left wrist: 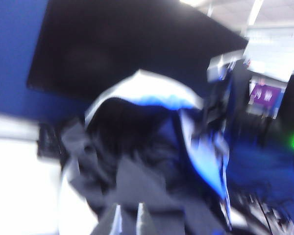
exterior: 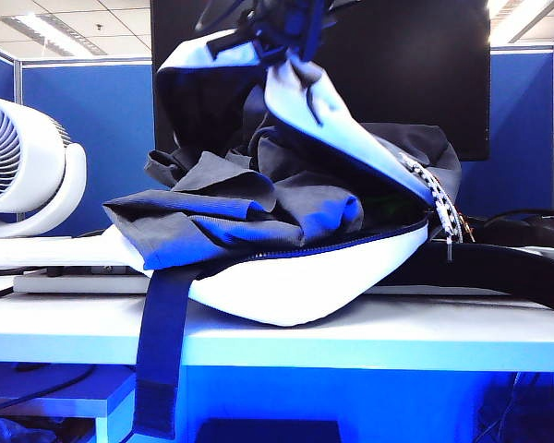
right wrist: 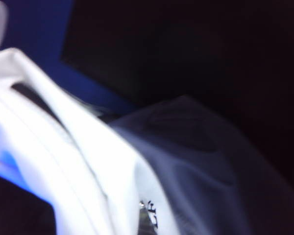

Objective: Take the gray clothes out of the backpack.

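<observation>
**Gray clothes spill from the backpack**

Gray clothes (exterior: 249, 208) bulge out of the white backpack (exterior: 295, 286) lying on the surface (exterior: 369, 346). Left gripper (left wrist: 129, 218) hovers before the opening, jaws nearly together, empty. Right gripper (exterior: 272, 32) holds the flap up, jaws pressed together.

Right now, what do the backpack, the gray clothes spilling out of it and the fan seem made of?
Backpack: smooth white woven fabric, probably synthetic; it sags softly. Gray clothes: matte dark gray cloth with a fine ribbed weave, creasing loosely. Fan: glossy white moulded plastic, seemingly.
</observation>
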Available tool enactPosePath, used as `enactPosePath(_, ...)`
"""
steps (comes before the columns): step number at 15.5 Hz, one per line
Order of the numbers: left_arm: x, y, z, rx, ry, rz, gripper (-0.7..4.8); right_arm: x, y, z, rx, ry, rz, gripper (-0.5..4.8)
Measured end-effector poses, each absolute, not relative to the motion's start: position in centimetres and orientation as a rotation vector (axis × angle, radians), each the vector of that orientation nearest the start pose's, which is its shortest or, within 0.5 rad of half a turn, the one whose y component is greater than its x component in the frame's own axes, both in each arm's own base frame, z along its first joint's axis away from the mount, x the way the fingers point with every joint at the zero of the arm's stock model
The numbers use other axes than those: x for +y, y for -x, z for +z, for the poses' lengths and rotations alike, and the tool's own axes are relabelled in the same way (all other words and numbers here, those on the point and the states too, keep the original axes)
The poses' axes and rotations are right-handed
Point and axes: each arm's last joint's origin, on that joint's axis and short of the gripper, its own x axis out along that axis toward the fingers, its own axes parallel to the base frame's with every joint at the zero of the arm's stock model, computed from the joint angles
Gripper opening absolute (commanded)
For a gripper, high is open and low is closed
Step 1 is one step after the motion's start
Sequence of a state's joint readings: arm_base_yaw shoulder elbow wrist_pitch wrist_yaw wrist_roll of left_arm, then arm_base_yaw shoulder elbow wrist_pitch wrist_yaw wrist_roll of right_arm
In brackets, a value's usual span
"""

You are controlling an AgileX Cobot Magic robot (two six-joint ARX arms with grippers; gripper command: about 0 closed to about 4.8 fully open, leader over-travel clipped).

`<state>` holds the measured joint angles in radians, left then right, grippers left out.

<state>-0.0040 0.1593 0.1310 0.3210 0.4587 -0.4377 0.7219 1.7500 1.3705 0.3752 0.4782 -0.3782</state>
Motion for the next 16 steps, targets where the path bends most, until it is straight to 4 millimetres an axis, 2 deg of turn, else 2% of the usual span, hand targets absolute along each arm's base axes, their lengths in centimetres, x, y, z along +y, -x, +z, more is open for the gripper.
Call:
enactPosePath(2, -1.7, -10.8, 21.8, -0.076, 0.374, -0.568, 0.59, 25.0, -32.6, 33.4, -0.050, 0.344, 0.208, -0.05)
enactPosePath(5, -3.5, -12.1, 21.2, -0.024, 0.292, -0.692, 0.61, 23.3, -33.7, 33.8, -0.044, 0.195, 0.191, -0.05)
enactPosePath(6, -4.4, -12.6, 20.9, -0.006, 0.246, -0.731, 1.07, 22.7, -33.9, 34.0, -0.043, 0.154, 0.202, -0.05)
enactPosePath(7, -5.5, -13.2, 20.8, 0.015, 0.180, -0.768, 2.48, 22.3, -34.0, 34.3, -0.047, 0.134, 0.206, -0.05)
enactPosePath(9, -9.8, -15.8, 22.3, 0.002, -0.087, -0.772, 4.56, 22.2, -33.6, 34.6, -0.041, 0.130, 0.239, -0.05)
enactPosePath(10, -11.3, -17.2, 22.4, 0.011, -0.174, -0.750, 4.79, 22.2, -33.4, 34.8, -0.036, 0.132, 0.259, -0.05)
enactPosePath(11, -12.1, -18.7, 22.0, 0.041, -0.214, -0.715, 4.79, 22.4, -33.2, 34.8, -0.030, 0.131, 0.285, -0.05)
enactPosePath(13, -14.0, -22.2, 21.5, 0.088, -0.233, -0.680, 4.79, 22.2, -32.7, 35.1, 0.002, 0.137, 0.307, -0.05)
enactPosePath(16, -16.0, -25.8, 21.0, 0.071, -0.236, -0.626, 4.79, 21.6, -31.8, 35.8, 0.047, 0.120, 0.351, -0.05)
